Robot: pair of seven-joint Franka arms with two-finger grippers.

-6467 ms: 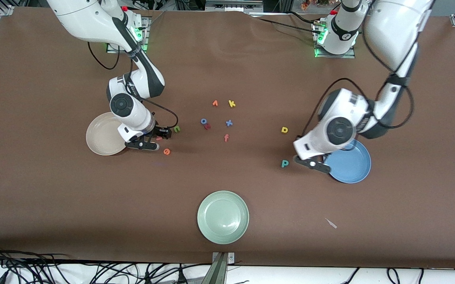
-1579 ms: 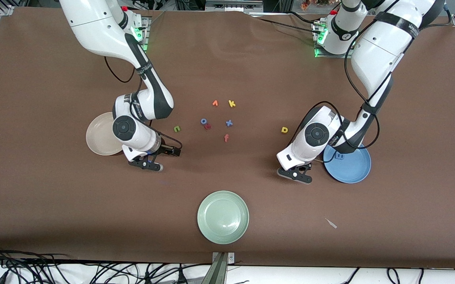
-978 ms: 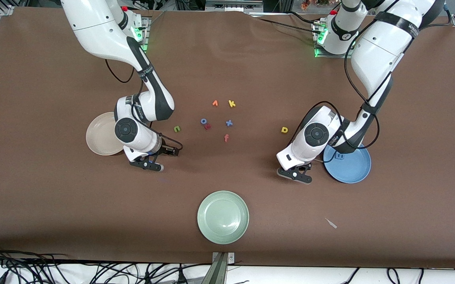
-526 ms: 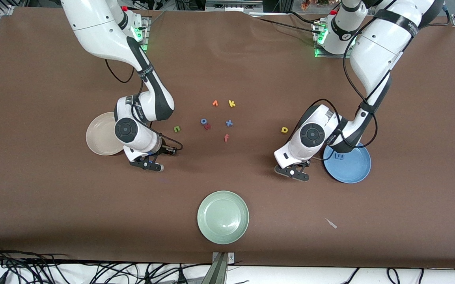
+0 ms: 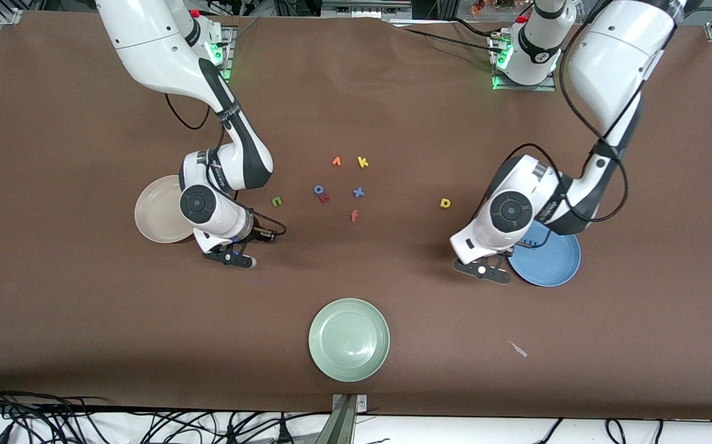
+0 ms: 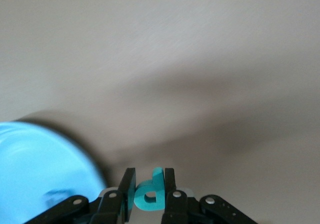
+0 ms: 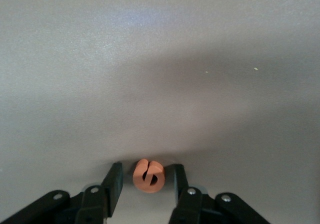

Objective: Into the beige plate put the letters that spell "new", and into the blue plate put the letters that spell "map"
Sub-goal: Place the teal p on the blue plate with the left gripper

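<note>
Letters come first here, and the left gripper [image 6: 149, 200] has one: its two fingers are pressed onto the flat sides of the teal "p" [image 6: 150, 191], just beside the rim of the blue plate [image 5: 556, 268]. A small blue letter, likely the "m" [image 5: 532, 243], seems to lie in that plate already.

The right gripper [image 7: 146, 184] is down at the table with the orange "e" [image 7: 148, 176] between its fingers — they stand a bit apart from it on each side, not squeezing yet. It is near the beige plate [image 5: 149, 216].

These letters look like foam, so I think they are very light and a little squishy. A soft pinch across the two flat sides should do — too hard and one may bend or pop out. They are tiny, so the fingers must be right in the middle.

Farther out, the green "n" [image 5: 277, 201] lies near the right arm, and the yellow "a" [image 5: 445, 203] lies on the table near the left arm. Other letters sit in a bunch at the middle, and a pale green plate [image 5: 348, 339] is nearest the front camera.
</note>
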